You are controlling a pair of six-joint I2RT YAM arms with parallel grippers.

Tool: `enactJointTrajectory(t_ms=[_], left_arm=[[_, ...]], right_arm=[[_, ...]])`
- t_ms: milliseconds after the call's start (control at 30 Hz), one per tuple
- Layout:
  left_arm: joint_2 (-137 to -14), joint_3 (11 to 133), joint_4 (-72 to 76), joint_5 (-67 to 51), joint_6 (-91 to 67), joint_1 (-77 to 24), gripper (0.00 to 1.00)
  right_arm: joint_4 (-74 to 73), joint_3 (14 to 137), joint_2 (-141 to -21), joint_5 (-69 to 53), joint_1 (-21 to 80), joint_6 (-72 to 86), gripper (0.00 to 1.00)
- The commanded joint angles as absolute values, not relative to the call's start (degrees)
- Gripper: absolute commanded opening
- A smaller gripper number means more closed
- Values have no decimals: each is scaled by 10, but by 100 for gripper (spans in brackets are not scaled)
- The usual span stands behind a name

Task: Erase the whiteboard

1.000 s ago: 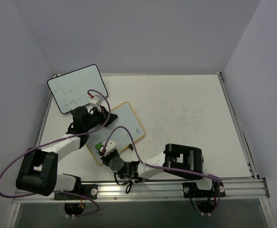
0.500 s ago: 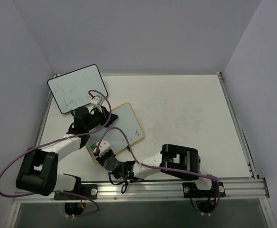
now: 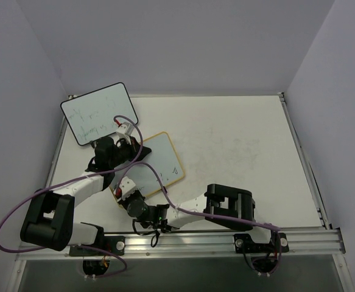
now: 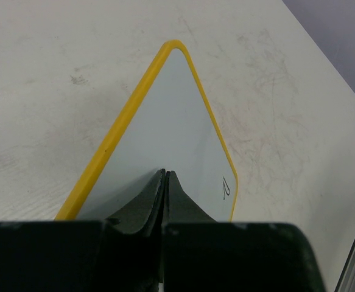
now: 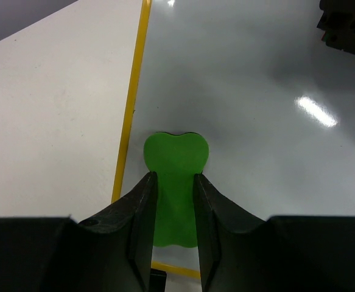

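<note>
From above, two arms reach over one white table (image 3: 238, 146): the left arm (image 3: 73, 188) and the right arm (image 3: 192, 213). There are two boards. The black-framed board (image 3: 97, 120) stands at the far left corner with faint writing on it. The whiteboard (image 3: 159, 161), yellow-framed, lies flat near the table's middle left, turned at an angle, with both wrists over it.

In the left wrist view, the left gripper (image 4: 165, 175) has its two fingers pressed tip to tip with nothing between them, above the whiteboard's surface. One small dark mark (image 4: 226, 187) sits near the board's right corner.

In the right wrist view, the right gripper (image 5: 174, 177) clamps one green eraser (image 5: 176, 152) between its two fingers. The eraser's rounded end lies on the whiteboard just inside the yellow frame.
</note>
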State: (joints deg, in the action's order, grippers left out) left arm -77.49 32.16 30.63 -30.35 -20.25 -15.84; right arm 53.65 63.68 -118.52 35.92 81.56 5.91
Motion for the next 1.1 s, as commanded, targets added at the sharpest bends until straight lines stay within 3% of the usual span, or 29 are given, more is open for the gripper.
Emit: enactJointTrajectory(t_ms=[0, 1067], left_arm=[[-770, 337, 307, -294, -186, -162, 2], [-753, 331, 299, -265, -183, -165, 2]], right_arm=[[522, 669, -1194, 385, 803, 49, 0], [478, 772, -1221, 417, 802, 58, 0]])
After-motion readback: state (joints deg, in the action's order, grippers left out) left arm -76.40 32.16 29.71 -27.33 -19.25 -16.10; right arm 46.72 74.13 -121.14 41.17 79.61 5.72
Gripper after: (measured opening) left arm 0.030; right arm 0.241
